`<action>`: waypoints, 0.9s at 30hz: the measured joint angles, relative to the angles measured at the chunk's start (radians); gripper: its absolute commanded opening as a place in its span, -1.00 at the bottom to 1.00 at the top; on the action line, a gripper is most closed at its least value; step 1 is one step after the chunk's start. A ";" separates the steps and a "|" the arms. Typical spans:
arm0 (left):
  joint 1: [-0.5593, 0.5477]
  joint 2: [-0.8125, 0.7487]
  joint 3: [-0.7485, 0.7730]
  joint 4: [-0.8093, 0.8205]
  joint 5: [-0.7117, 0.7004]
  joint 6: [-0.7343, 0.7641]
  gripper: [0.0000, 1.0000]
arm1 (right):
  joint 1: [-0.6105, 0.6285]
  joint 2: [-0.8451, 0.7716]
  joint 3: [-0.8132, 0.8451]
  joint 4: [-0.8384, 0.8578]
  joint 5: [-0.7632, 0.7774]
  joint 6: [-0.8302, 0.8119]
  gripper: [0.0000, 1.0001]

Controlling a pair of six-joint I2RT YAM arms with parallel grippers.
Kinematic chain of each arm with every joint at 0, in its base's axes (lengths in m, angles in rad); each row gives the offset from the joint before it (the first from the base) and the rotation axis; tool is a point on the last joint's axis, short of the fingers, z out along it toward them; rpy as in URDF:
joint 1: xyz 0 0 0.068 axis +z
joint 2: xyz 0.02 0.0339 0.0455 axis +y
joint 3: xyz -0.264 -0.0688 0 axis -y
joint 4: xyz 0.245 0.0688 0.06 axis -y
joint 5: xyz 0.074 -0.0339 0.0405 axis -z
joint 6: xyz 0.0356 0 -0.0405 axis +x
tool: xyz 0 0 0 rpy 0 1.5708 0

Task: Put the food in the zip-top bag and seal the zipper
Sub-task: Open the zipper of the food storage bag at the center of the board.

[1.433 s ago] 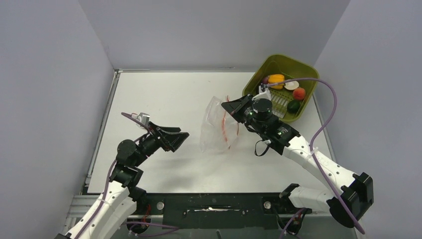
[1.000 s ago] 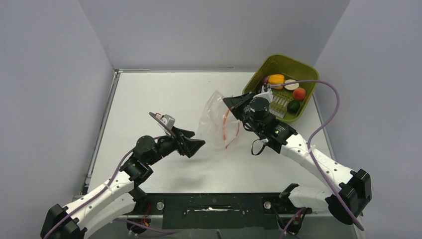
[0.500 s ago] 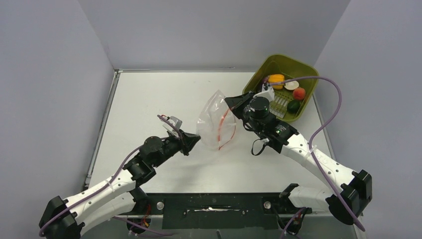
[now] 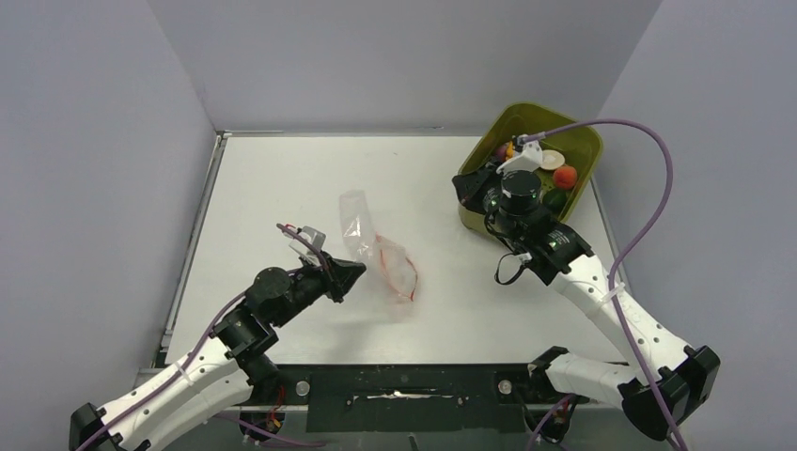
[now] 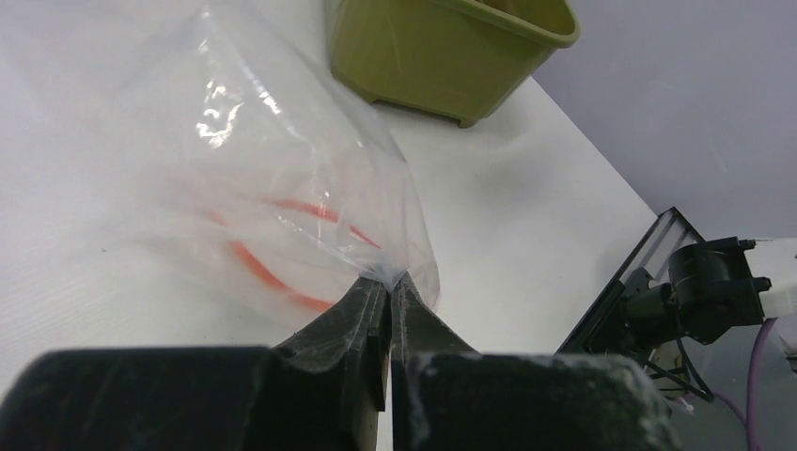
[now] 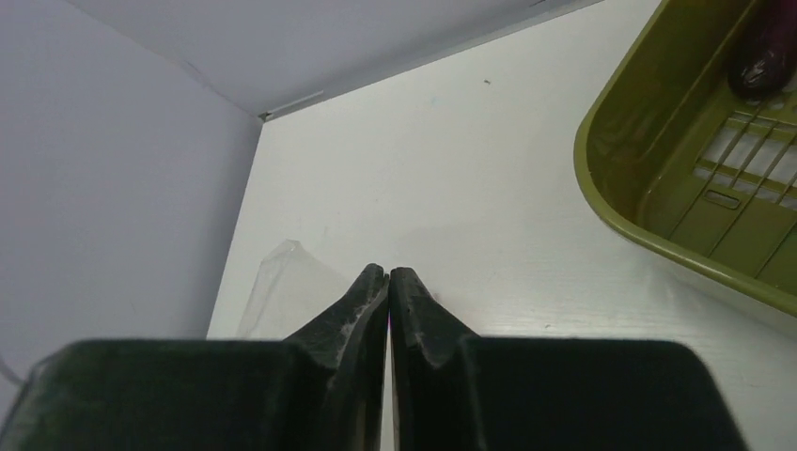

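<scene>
1. My left claw [image 5: 388, 284] is clenched on a pinch of the small, clear, crinkly zip-top bag [image 4: 374, 246], gripping its lower left edge in the overhead view.
2. The bag hangs from my left claw above the white worktop [image 4: 282, 178] near the middle of the frame. Its thin red zipper strip [image 4: 401, 275] curls along its lower right end. From the left wrist the strip is blurred, and I cannot tell whether it is pressed shut.
3. My right claw [image 6: 388, 279] is clenched with nothing between its fingers. It sits in the upper right of the overhead view, just beside the left wall of the olive-green plastic basket [image 4: 564, 127].
4. The toy food sits in that basket, well apart from the bag: a yellow-orange bell pepper [image 4: 510, 148], a pale round slice [image 4: 552, 160], a red-orange round fruit [image 4: 564, 177] and a dark green piece [image 4: 554, 199].
5. The right wrist view shows a dark purple piece [image 6: 766, 56] on the basket's slatted floor.
</scene>
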 measured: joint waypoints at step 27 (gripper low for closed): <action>0.000 0.028 0.198 0.032 -0.142 -0.233 -1.00 | 0.035 -0.386 -0.722 0.537 -0.565 -0.795 0.16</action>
